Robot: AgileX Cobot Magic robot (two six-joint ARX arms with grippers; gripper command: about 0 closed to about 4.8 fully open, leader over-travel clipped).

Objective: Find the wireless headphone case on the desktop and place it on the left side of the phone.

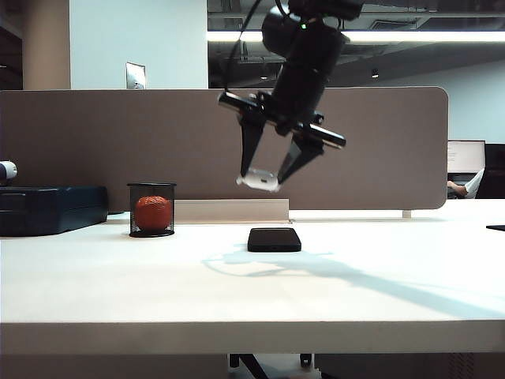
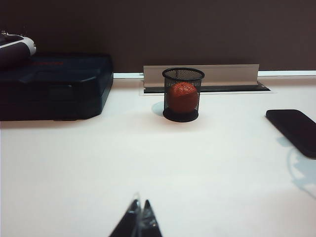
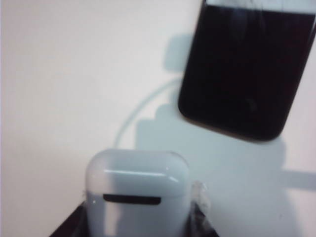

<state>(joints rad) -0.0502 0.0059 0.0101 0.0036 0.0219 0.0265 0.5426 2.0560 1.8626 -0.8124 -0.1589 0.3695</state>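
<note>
I had the right gripper (image 1: 268,180) hanging in the air above the table (image 1: 237,292), its jaws clamped on the wireless headphone case (image 1: 259,181), one finger on each side. The case was well clear of the surface, above the phone (image 1: 274,239) and a little toward the table's left edge. In the right wrist view the case (image 3: 136,192) looked glossy white and rounded at the corners, with a short dark slot across the face turned to the camera (the small dot I could not make out). The phone (image 3: 244,69) lay flat, black and thin with rounded corners, near the middle of the table toward its back edge. The left gripper (image 2: 139,222) hung well above the table near the front edge, jaws pressed together on nothing. Toward the back left stood a black mesh cup (image 1: 151,210) with an orange ball (image 1: 153,212) inside, beside a dark blue box (image 1: 51,208).
</note>
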